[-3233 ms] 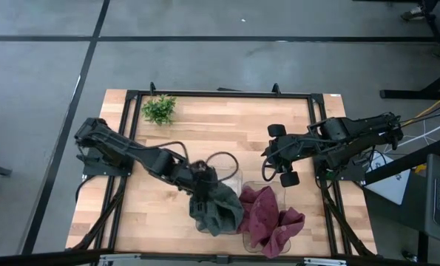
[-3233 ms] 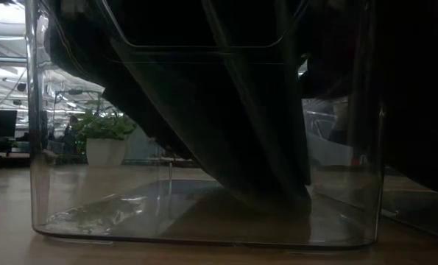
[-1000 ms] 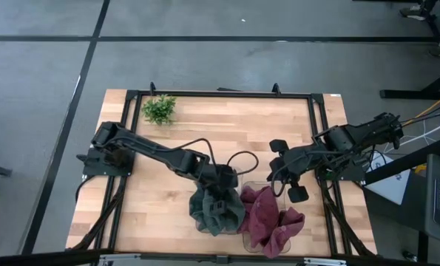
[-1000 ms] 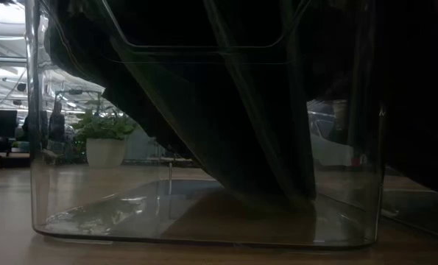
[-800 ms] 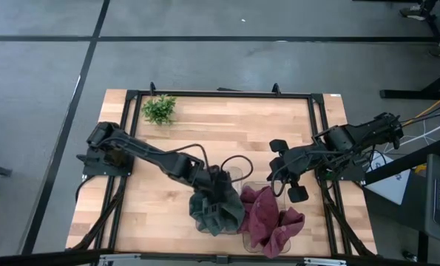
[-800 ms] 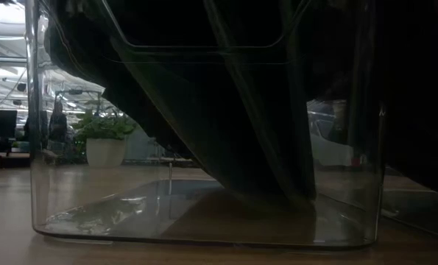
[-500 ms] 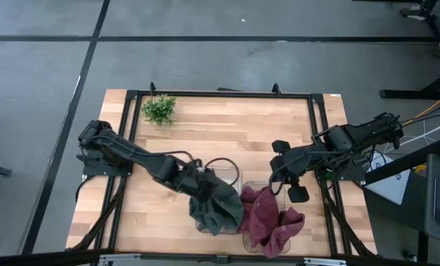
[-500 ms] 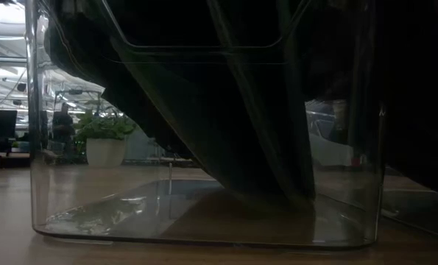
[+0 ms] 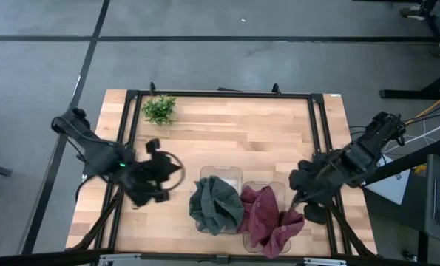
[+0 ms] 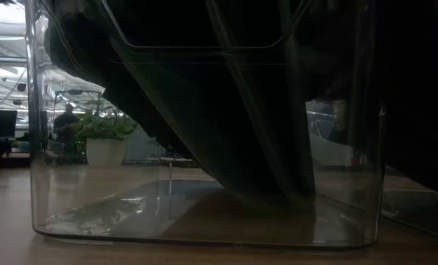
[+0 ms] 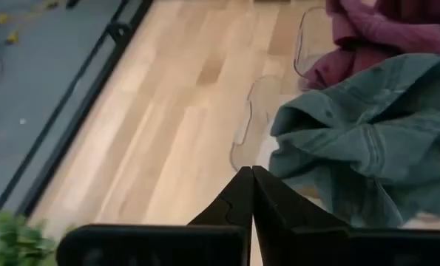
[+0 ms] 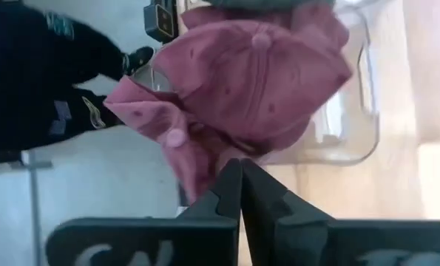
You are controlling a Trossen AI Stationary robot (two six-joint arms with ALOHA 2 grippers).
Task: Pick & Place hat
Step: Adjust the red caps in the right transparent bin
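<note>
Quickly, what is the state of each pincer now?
Left pincer: closed, holding nothing.
Right pincer: closed, holding nothing.

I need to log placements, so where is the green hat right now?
In the high view the green hat sits in the left clear bin near the table's front edge, right beside the red hats.

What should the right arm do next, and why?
Probably open the right gripper and ease it onto the red hat. Its fingers are shut and empty beside that hat, which spills over its clear bin. The green hat already sits in the other bin, and the left gripper is clear.
</note>
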